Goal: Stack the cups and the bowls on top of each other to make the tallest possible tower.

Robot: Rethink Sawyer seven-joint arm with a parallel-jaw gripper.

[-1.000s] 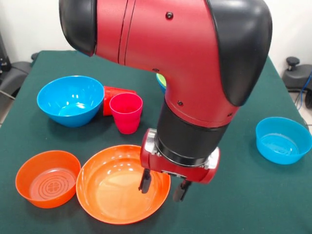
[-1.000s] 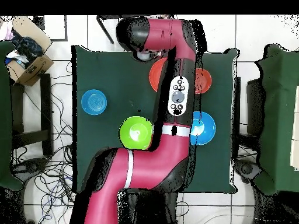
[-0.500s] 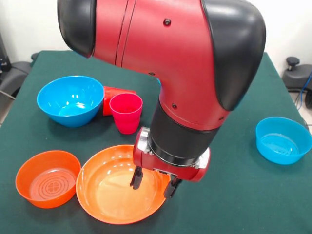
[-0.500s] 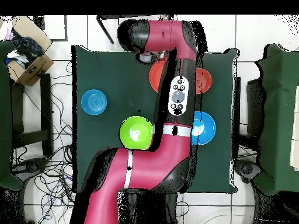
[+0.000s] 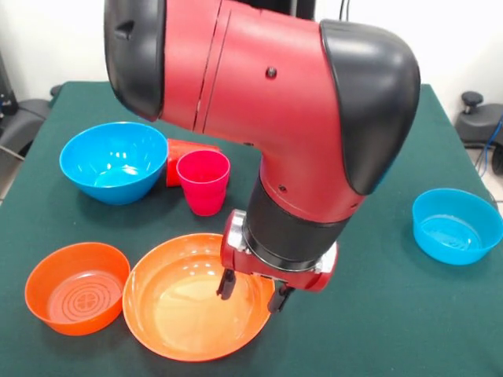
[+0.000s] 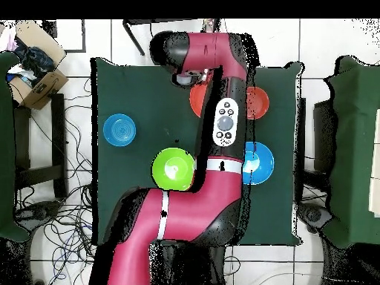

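Gripper (image 5: pixel 250 297) is hanging open and empty over the large orange bowl (image 5: pixel 177 314), its fingers straddling the bowl's rim. Pink cup (image 5: pixel 203 181) is standing upright beside the large blue bowl (image 5: pixel 114 161).

Chunky glossy red arm (image 5: pixel 259 86) with rounded black joint caps, small dark screws dotting the shell, black wrist collar, silver ring. White oval button panel (image 6: pixel 225 122) on the link. Gripper (image 5: pixel 250 293): two short black fingers.
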